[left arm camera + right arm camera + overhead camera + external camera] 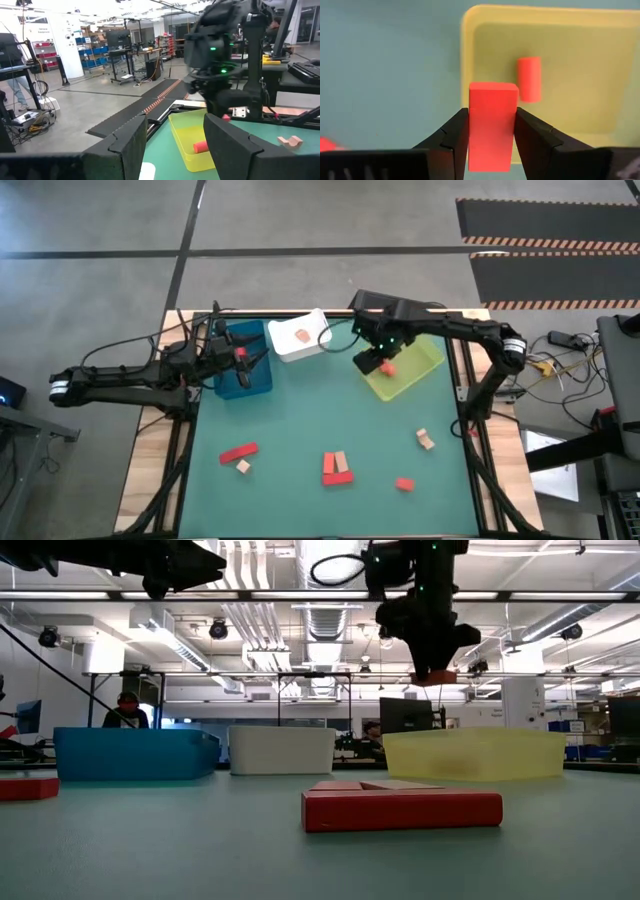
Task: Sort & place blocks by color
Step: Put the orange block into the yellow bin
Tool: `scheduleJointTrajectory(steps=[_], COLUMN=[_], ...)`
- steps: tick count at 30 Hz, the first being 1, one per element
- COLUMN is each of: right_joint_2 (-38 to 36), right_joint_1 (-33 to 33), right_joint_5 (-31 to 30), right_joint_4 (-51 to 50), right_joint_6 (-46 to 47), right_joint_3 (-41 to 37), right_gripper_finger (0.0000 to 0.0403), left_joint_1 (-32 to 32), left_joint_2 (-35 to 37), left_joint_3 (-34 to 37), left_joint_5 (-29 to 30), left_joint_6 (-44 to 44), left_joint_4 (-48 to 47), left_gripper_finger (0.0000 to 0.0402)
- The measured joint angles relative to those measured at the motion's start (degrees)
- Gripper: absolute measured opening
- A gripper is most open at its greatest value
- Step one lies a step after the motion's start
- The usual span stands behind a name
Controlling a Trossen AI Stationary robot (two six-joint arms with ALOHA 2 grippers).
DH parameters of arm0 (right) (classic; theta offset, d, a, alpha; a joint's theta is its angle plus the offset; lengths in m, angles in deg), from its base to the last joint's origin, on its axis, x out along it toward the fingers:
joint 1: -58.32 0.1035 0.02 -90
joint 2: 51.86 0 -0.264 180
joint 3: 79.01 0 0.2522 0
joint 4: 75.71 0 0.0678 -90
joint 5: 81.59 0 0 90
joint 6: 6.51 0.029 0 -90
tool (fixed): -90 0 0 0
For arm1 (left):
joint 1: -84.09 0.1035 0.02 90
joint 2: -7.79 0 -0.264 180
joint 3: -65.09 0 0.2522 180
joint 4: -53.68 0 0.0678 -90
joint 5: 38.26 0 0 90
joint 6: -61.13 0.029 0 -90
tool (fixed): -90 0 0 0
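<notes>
Green surface (300,430): right gripper (491,131) clamps red block (491,125) above yellow bin (470,30) edge; next shift over bin, release. Left gripper (252,358) open over blue bin (240,382)

Two matte black jointed arms (120,380) with looping black cables; the right arm (470,330) shows green lights and a white band.
</notes>
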Motion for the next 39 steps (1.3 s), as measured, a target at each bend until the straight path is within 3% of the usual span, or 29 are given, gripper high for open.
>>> scheduleJointTrajectory(steps=[16,39], right_joint_2=[0.0,0.0], right_joint_1=[-13.0,-22.7], right_joint_5=[-0.2,-0.5], right_joint_4=[0.7,15.3], right_joint_6=[-13.6,-22.2], right_joint_3=[-5.5,-20.4], right_gripper_finger=[0.0122,0.0122], left_joint_1=[0.0,0.0], left_joint_2=[0.0,0.0], left_joint_3=[0.0,0.0], left_joint_5=[0.0,0.0], left_joint_6=[0.0,0.1], left_joint_4=[0.0,-0.1], left_gripper_finger=[0.0180,0.0180])
